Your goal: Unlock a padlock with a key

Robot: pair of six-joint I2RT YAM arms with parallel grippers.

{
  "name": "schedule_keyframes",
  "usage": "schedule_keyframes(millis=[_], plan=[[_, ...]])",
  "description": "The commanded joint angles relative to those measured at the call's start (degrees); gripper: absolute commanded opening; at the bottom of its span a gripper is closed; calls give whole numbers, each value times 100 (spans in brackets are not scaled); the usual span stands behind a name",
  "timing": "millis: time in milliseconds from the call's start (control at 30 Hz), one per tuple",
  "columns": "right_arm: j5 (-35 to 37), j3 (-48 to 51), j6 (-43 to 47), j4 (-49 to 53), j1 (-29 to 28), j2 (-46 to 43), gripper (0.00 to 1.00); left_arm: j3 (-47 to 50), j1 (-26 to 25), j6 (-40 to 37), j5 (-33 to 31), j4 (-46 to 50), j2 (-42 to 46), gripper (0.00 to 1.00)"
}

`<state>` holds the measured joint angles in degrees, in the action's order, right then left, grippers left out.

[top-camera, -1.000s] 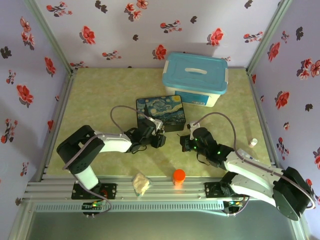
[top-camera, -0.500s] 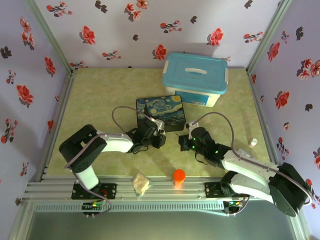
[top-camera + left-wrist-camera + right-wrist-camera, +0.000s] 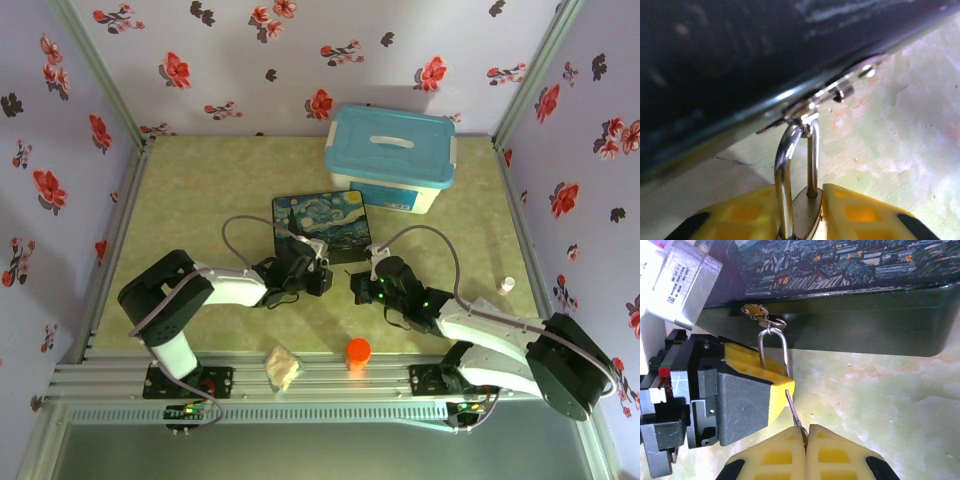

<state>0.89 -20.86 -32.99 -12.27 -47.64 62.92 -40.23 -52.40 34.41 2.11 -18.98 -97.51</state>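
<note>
Left jaws hide most of the padlock (image 3: 808, 212) body; right jaws cover the key (image 3: 794, 412) head.

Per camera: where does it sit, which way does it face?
Top external: above and behind the bases, looking down at the table; both arms show.
Left wrist: low, facing the painted box; left end effector clamps the padlock.
Right wrist: low, facing the box; right end effector pinches the key.
Shared: padlock, in both wrist views.
</note>
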Motion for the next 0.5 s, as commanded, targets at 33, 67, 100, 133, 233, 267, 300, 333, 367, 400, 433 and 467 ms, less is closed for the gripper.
schedule_keyframes(millis=[33, 67, 100, 133, 233, 267, 300, 333, 367, 400, 433, 467], plan=[[-84, 362, -555, -703, -28, 117, 0, 200, -51, 717, -45, -500, 324, 20], [-88, 387, -693, -782, -29, 193, 0, 233, -51, 833, -48, -619, 346, 19], [-120, 382, -779, -817, -26, 265, 0, 265, -51, 901, -43, -718, 349, 16], [-161, 373, -831, -837, -28, 334, 0, 273, -51, 941, -38, -751, 349, 14], [-218, 377, -983, -944, -31, 484, 0, 260, -51, 998, -39, -751, 310, 10], [-236, 394, -1015, -999, -27, 523, 0, 236, -53, 1001, -42, -696, 297, 9], [-246, 399, -1017, -1006, -27, 546, 0, 189, -51, 971, -48, -593, 278, 9], [-240, 406, -1016, -985, -28, 551, 0, 143, -64, 914, -123, -425, 264, 9], [-231, 399, -1022, -961, -30, 545, 0, 41, -108, 804, -268, -140, 247, 9], [-218, 410, -1022, -944, -34, 525, 0, -49, -157, 685, -398, 89, 229, 9], [-205, 423, -1016, -935, -32, 515, 0, -89, -186, 623, -462, 186, 204, 10], [-194, 431, -1020, -935, -30, 494, 0, -83, -200, 608, -466, 166, 177, 12]])
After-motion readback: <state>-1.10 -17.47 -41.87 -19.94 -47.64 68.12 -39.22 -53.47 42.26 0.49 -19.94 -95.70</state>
